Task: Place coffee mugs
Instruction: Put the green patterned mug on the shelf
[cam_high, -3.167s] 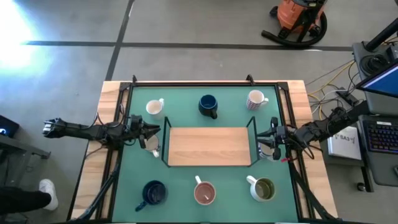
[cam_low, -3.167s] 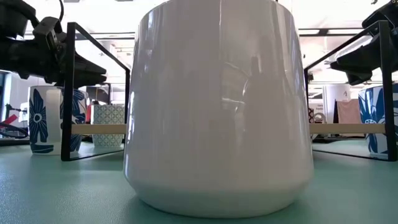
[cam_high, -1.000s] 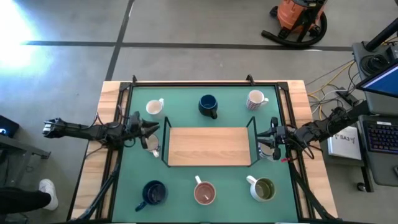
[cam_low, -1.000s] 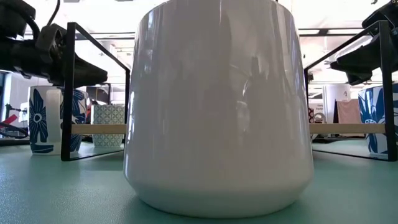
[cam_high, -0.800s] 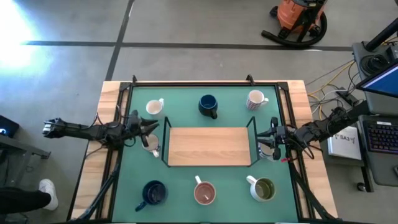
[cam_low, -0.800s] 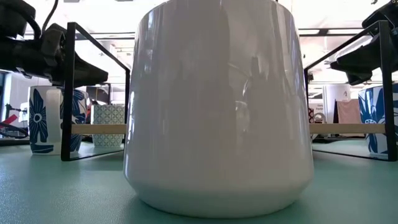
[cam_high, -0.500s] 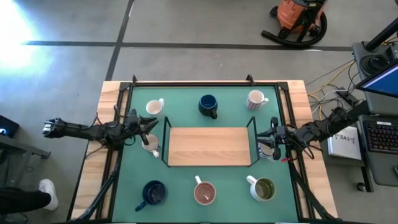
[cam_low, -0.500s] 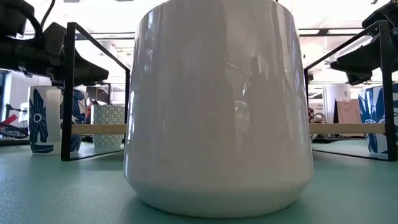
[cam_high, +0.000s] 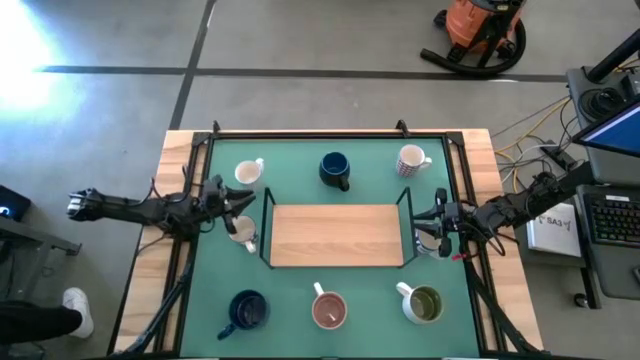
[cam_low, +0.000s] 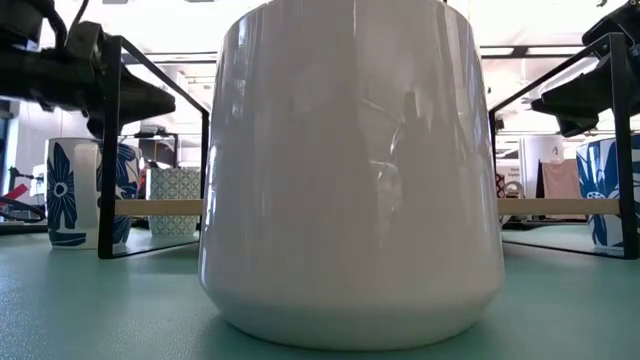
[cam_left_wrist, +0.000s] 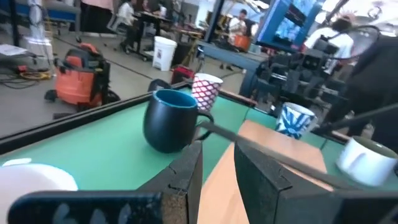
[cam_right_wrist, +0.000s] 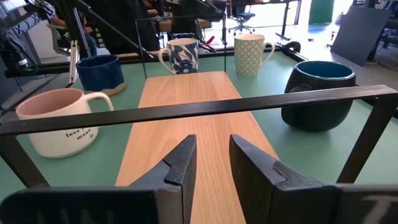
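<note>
Seen from above, the left gripper (cam_high: 243, 202) reaches in over the left side of the table (cam_high: 176, 150), its jaws slightly parted and holding nothing, as its wrist camera shows. It hangs between two of the coffee mugs: a cream mug (cam_high: 248, 172) near the far left corner of the green mat (cam_high: 300, 290), and a flowered mug (cam_high: 241, 233) just beside the gripper, next to the left end of the wooden board (cam_high: 335, 235). A dark blue mug (cam_high: 246, 310) stands at the near left of the mat.

The board lies bare in the middle, inside a black wire frame (cam_high: 404, 196). Beyond its far edge stands a second navy mug (cam_high: 335, 170). On the near side sits a pink mug (cam_high: 328, 310). A white mug (cam_low: 350, 170) fills the table-level camera's view.

To the right, a patterned mug (cam_high: 410, 160) stands near the far corner and a mug with an olive-green inside (cam_high: 424, 303) at the near corner. The right gripper (cam_high: 418, 216) hovers at the board's right end, its jaws likewise a little apart and empty. Another blue-flowered mug (cam_high: 428, 243) stands just beside it. All eight mugs are upright on the mat, none on the board.
</note>
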